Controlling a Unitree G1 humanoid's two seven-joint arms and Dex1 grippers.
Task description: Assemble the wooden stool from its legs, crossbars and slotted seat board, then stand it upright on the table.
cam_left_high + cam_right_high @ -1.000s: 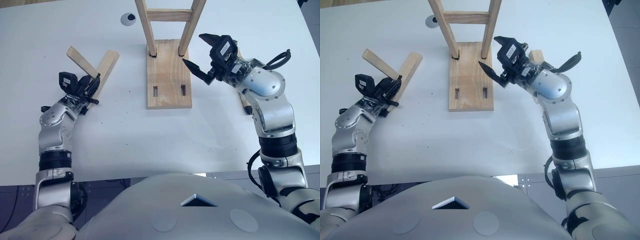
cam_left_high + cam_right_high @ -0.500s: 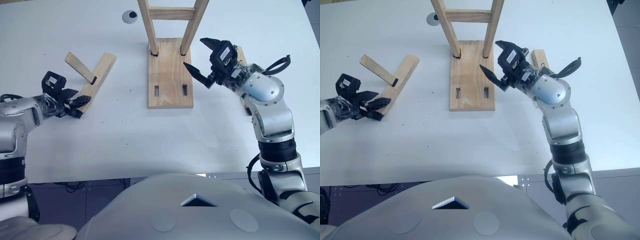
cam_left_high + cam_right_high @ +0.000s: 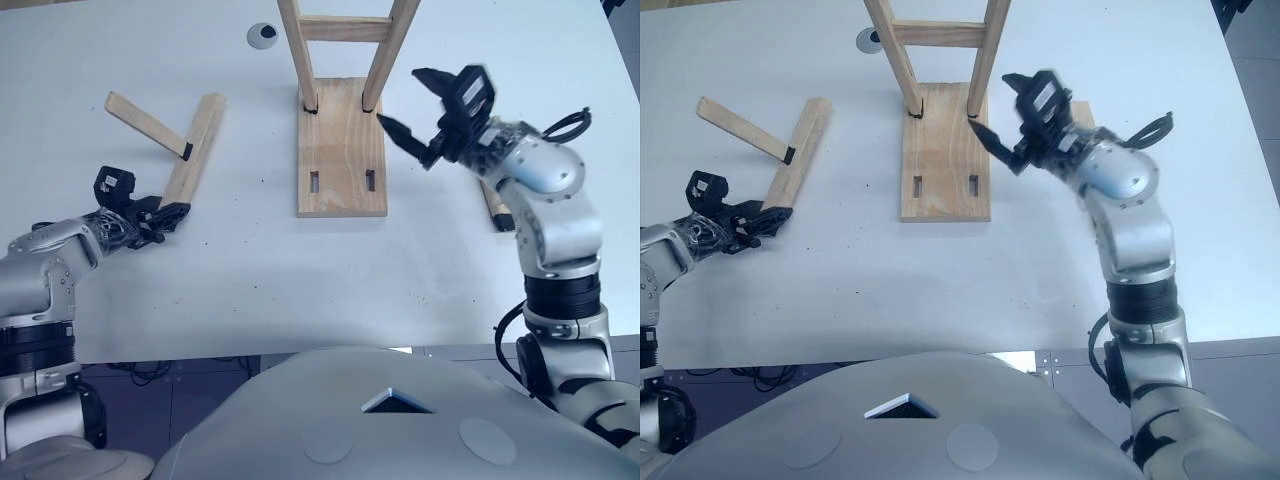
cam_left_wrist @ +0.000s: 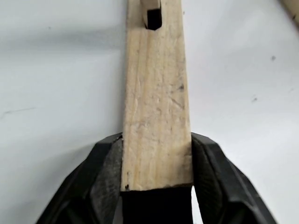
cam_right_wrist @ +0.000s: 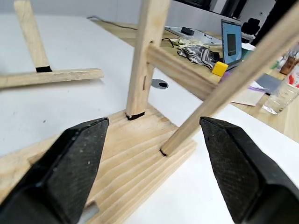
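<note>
The upright leg frame (image 3: 345, 28) runs off my top edge. My right gripper (image 3: 399, 96) is smeared, and its arm hides most of a loose leg (image 3: 496, 208). My left gripper (image 4: 157, 145) buries the held leg (image 4: 156, 93) end.

Pale grained wood for seat board (image 3: 340, 150), upright legs (image 3: 297, 55) and loose leg (image 3: 196, 148); jaws black; table (image 3: 300, 270) white.

seat board (image 3: 340, 195) flat | leg frame (image 3: 345, 28) upright in far slots | loose leg (image 3: 196, 148) lying left
</note>
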